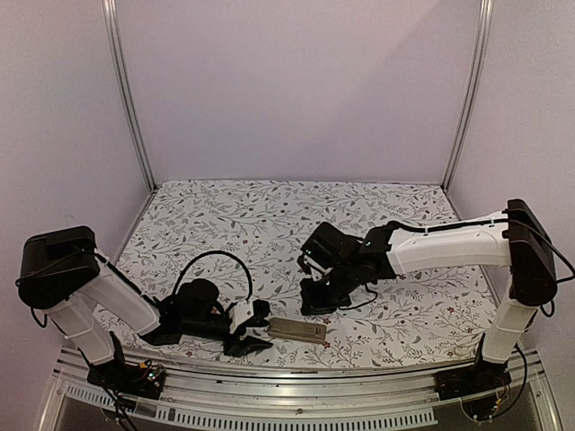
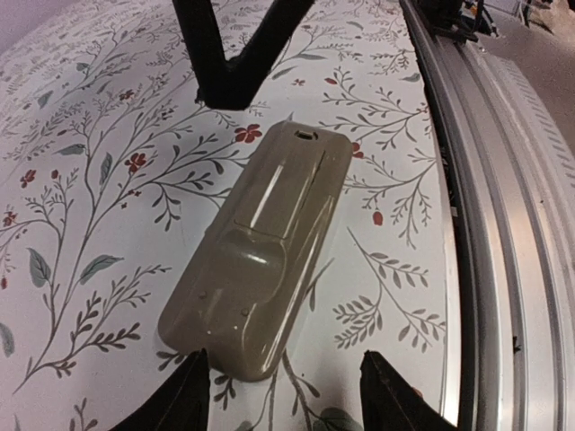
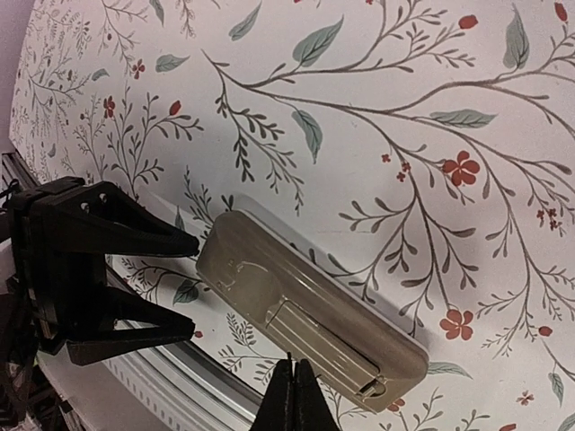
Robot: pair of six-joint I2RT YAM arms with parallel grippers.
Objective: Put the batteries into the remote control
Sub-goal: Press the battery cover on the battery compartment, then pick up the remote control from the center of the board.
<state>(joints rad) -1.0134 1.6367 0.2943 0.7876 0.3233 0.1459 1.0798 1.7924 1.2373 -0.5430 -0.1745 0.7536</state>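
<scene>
Remote [image 1: 296, 330] lies on the tabletop [image 1: 269, 215] near the front edge, its long axis running left to right. From above, we see the left pincer [image 1: 267, 325] released just beside the remote's left end. That arm is folded low, with the forearm nearly flat. The right arm reaches in from the far right, elbow raised, and its pincer [image 1: 314, 307] points down just behind the remote's middle.

In the left wrist view, the remote [image 2: 260, 242] lies tan back up and stretches straight away from us. Its near end sits in front of the spread fingers [image 2: 193, 395], toward the left one, without touching them. The right pincer [image 2: 229, 90] stands beyond the far end.

In the right wrist view, the remote [image 3: 305, 310] runs diagonally. The left pincer [image 3: 194, 284] gapes at one end, and the right pincer [image 3: 292, 377] is clenched to a point above the latch end, with nothing visible in it.

We judge the left arm the nearer one, already close by the left end to steady the remote. The cover looks closed, and we see no batteries in any view.
</scene>
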